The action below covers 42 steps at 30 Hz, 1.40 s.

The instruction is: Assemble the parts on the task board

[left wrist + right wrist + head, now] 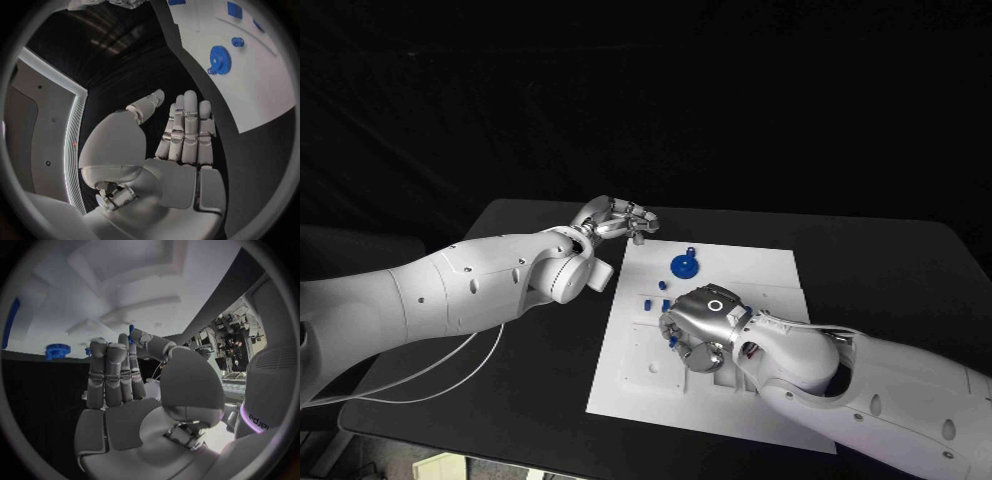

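The right robot hand point(704, 322) hovers low over the middle of the task board point(762, 262), a small blue part point(131, 333) seemingly pinched at its fingertips — the nearer hand. The blue gear point(685, 266) lies just beyond it. The left robot hand point(615, 217) is spread, holding nothing, off the board's far-left corner above the table point(877, 260). No readable writing on the board.

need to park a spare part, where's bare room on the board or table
Free: the task board near its front edge, ahead of the right hand, and the black table beside the board under the left arm. Crowded: around the blue gear and small blue parts beside that hand.
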Each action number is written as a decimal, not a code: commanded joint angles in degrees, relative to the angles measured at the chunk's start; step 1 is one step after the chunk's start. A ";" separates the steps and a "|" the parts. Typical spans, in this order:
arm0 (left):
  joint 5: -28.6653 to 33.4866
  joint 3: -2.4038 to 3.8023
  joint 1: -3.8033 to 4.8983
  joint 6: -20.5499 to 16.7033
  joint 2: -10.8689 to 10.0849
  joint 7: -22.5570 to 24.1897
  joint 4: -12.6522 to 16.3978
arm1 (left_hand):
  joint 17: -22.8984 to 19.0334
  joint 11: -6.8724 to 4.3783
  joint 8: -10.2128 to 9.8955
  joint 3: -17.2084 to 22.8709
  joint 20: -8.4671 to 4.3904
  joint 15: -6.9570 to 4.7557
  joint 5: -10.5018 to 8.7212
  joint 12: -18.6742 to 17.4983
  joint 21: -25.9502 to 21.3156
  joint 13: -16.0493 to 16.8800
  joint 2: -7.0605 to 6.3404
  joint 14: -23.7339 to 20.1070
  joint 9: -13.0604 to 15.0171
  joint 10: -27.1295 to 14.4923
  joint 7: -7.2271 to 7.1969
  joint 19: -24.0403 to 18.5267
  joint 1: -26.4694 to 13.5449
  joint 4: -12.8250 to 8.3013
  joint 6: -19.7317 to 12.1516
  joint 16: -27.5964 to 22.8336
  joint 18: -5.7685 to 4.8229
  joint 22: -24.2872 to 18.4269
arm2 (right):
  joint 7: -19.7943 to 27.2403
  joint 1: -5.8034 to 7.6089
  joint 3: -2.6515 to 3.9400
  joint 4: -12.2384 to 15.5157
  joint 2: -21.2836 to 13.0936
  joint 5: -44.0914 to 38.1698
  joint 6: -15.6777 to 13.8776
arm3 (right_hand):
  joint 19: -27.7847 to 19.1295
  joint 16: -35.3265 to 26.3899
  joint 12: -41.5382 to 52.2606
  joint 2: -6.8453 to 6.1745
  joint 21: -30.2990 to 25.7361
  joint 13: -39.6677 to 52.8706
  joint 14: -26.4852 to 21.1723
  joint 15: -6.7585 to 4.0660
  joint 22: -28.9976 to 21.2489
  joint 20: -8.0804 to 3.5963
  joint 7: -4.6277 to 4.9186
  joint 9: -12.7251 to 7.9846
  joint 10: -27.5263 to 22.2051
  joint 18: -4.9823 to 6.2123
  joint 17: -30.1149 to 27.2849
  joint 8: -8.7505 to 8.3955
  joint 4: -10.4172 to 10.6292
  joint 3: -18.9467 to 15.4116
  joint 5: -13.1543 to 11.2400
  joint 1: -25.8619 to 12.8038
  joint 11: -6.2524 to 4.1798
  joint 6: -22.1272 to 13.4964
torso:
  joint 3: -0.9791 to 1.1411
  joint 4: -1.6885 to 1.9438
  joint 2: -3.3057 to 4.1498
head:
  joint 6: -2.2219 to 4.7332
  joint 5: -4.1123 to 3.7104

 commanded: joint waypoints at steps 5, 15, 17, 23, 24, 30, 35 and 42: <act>0.40 0.04 0.09 -0.05 0.14 0.55 0.06 | 0.09 -0.01 0.39 -0.04 -0.63 0.06 0.39 -0.14 -0.28 -0.01 0.30 0.23 -0.07 -0.17 -0.14 -0.24 -0.37 -0.02 -0.43 -0.39 0.68 0.09 | -0.21 -0.09 -0.12 -0.02 -0.14 -1.55 1.24 | 0.08 0.40 -0.03 -0.01 0.21 0.13 -0.46 -0.24 1.10 -0.39 0.00 0.07 0.54 1.52 0.05 0.15 -0.03 0.18 0.07 -0.08 0.24 0.32 | -0.01 0.01 -0.01 | -0.15 0.07; 0.40 0.04 0.08 0.05 0.12 0.50 -0.34 | 0.15 0.00 0.39 -0.04 -0.63 0.07 0.39 -0.14 -0.32 -0.01 0.31 0.24 -0.09 -0.20 -0.13 -0.23 -0.41 0.01 -0.47 -0.46 0.68 0.12 | -0.20 -0.13 -0.14 0.31 -0.42 -1.52 1.33 | 0.09 0.44 -0.06 0.01 0.25 0.20 -0.46 -0.24 1.10 -0.40 0.00 0.08 0.56 1.52 0.05 0.14 -0.05 0.20 0.05 -0.14 0.24 0.34 | 0.00 -0.02 -0.02 | -0.28 0.17; 0.41 0.04 0.08 0.05 0.12 0.49 -0.37 | 0.16 0.00 0.39 -0.04 -0.63 0.07 0.39 -0.14 -0.33 -0.01 0.31 0.25 -0.09 -0.20 -0.12 -0.23 -0.41 0.02 -0.48 -0.47 0.68 0.12 | -0.20 -0.14 -0.14 0.31 -0.42 -1.52 1.36 | 0.09 0.45 -0.07 0.02 0.25 0.21 -0.47 -0.24 1.10 -0.40 -0.01 0.08 0.56 1.52 0.06 0.14 -0.06 0.20 0.04 -0.15 0.24 0.34 | 0.00 -0.02 -0.02 | -0.28 0.17; 0.41 0.04 0.08 0.15 0.15 0.34 -0.43 | 0.20 0.01 0.39 -0.03 -0.63 0.07 0.39 -0.15 -0.35 -0.01 0.32 0.26 -0.10 -0.22 -0.12 -0.22 -0.42 0.03 -0.49 -0.51 0.68 0.14 | -0.16 -0.15 -0.16 0.56 -0.42 -1.29 1.40 | 0.09 0.47 -0.09 0.03 0.27 0.25 -0.47 -0.24 1.09 -0.40 -0.01 0.09 0.57 1.52 0.06 0.13 -0.07 0.21 0.03 -0.18 0.23 0.35 | 0.01 0.02 -0.01 | -0.39 0.23; 0.41 0.04 0.08 0.13 0.15 0.34 -0.45 | 0.21 0.01 0.39 -0.03 -0.63 0.07 0.39 -0.15 -0.36 -0.01 0.32 0.26 -0.11 -0.23 -0.12 -0.22 -0.42 0.03 -0.50 -0.52 0.68 0.14 | -0.17 -0.15 -0.16 0.59 -0.43 -1.29 1.40 | 0.09 0.47 -0.09 0.03 0.27 0.26 -0.47 -0.24 1.09 -0.40 -0.01 0.09 0.57 1.52 0.06 0.13 -0.07 0.21 0.03 -0.18 0.23 0.35 | 0.01 0.02 -0.01 | -0.39 0.23; 0.41 0.04 0.08 0.22 0.14 0.24 -0.52 | 0.24 0.02 0.39 -0.03 -0.62 0.07 0.39 -0.16 -0.38 -0.02 0.32 0.26 -0.12 -0.25 -0.11 -0.22 -0.44 0.04 -0.52 -0.56 0.68 0.16 | -0.18 -0.16 -0.17 0.66 -0.51 -1.20 1.56 | 0.10 0.49 -0.11 0.06 0.29 0.29 -0.47 -0.25 1.09 -0.41 -0.01 0.10 0.58 1.52 0.06 0.13 -0.08 0.22 0.01 -0.20 0.23 0.36 | 0.00 0.02 -0.03 | -0.45 0.30; 0.41 0.04 0.08 0.27 0.16 0.22 -0.53 | 0.27 0.02 0.39 -0.04 -0.62 0.08 0.39 -0.16 -0.40 -0.02 0.33 0.26 -0.13 -0.27 -0.10 -0.22 -0.45 0.06 -0.54 -0.59 0.68 0.17 | -0.18 -0.16 -0.18 0.65 -0.53 -1.20 1.89 | 0.09 0.50 -0.12 0.07 0.30 0.32 -0.48 -0.25 1.08 -0.41 -0.01 0.10 0.59 1.52 0.06 0.12 -0.10 0.22 0.00 -0.22 0.23 0.36 | 0.01 -0.01 -0.03 | -0.50 0.32; 0.41 0.04 0.08 0.32 0.18 0.19 -0.54 | 0.31 0.03 0.40 -0.04 -0.62 0.08 0.38 -0.16 -0.43 -0.01 0.34 0.26 -0.14 -0.29 -0.10 -0.22 -0.46 0.07 -0.56 -0.63 0.67 0.19 | -0.30 -0.16 -0.21 0.59 -0.67 -1.38 2.35 | 0.09 0.52 -0.15 0.08 0.31 0.36 -0.49 -0.25 1.08 -0.42 -0.01 0.11 0.59 1.52 0.06 0.12 -0.13 0.23 0.01 -0.24 0.23 0.36 | 0.00 0.00 -0.02 | -0.55 0.33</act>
